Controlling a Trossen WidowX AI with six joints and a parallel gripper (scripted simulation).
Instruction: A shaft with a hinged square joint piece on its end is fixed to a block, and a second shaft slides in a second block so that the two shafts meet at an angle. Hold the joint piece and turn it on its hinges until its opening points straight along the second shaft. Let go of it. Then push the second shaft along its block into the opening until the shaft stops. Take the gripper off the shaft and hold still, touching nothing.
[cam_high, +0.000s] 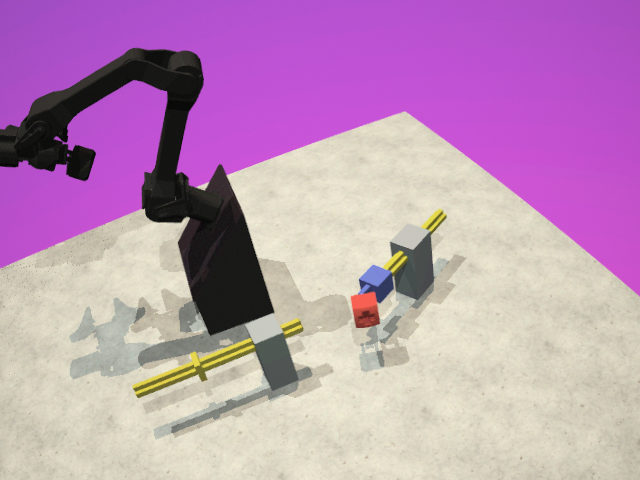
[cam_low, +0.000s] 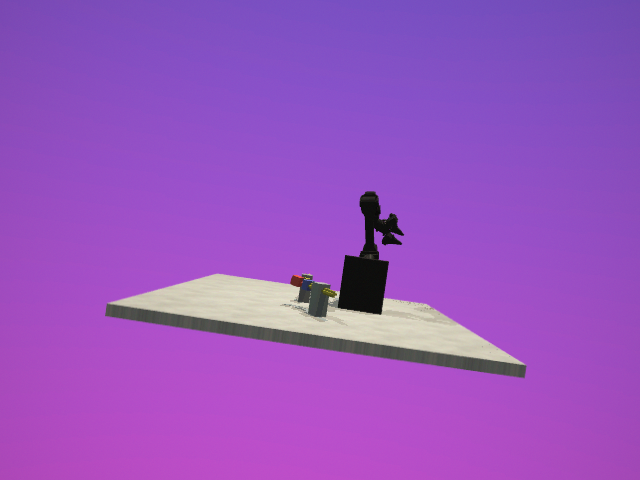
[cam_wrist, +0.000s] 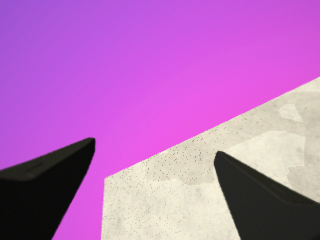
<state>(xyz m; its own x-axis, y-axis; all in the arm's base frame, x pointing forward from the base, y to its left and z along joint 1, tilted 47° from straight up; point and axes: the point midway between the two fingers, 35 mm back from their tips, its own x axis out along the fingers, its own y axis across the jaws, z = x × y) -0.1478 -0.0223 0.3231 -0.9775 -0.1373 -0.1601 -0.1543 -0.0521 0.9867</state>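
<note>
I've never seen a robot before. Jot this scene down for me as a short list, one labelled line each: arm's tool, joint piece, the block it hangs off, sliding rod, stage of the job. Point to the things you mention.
tool (cam_wrist: 157, 150): open, nothing between its fingers, away from both shafts
joint piece: red end (cam_high: 365, 311) (cam_low: 296, 280), blue part (cam_high: 375, 282) behind it
its block: grey (cam_high: 415, 268), upright
second shaft: yellow (cam_high: 227, 355) (cam_low: 329, 292), through another grey block (cam_high: 276, 357) (cam_low: 318, 300)
stage: shafts not joined

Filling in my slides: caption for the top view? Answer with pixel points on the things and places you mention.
Red joint piece (cam_high: 365, 310) (cam_low: 296, 280) beside a blue block (cam_high: 376, 281) (cam_low: 307, 285), with the crossbarred yellow shaft (cam_high: 227, 355) (cam_low: 329, 292) outside its opening.
</note>
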